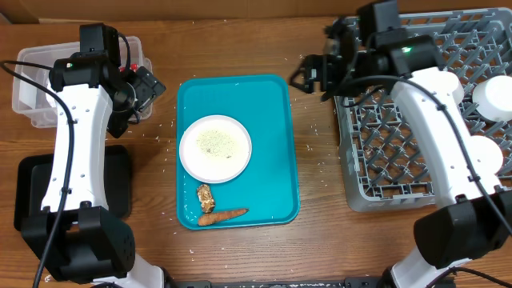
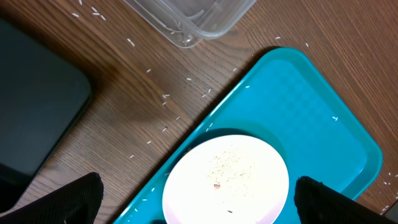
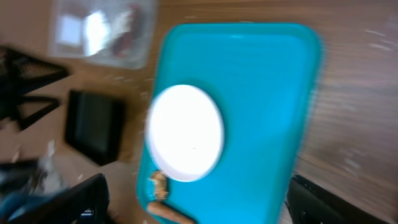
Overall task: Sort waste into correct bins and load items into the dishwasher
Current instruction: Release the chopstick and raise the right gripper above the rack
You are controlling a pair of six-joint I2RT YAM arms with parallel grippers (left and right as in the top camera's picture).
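A teal tray [image 1: 272, 120] lies mid-table with a white plate [image 1: 215, 149] dusted with crumbs, a brown food scrap [image 1: 206, 198] and a carrot piece [image 1: 224, 216] near its front edge. My left gripper [image 1: 152, 88] is open and empty, up left of the tray; its view shows the plate [image 2: 227, 180] and tray [image 2: 311, 112] below. My right gripper [image 1: 308, 76] is open and empty above the tray's far right corner; its blurred view shows the plate [image 3: 186, 134], scrap [image 3: 158, 185] and carrot [image 3: 171, 214]. The grey dishwasher rack [image 1: 400, 136] stands at right.
A clear plastic bin [image 1: 32, 88] stands far left and a black bin [image 1: 32, 192] lies left front. White dishes [image 1: 492, 96] sit in the rack's right side. Rice grains are scattered on the wood around the tray.
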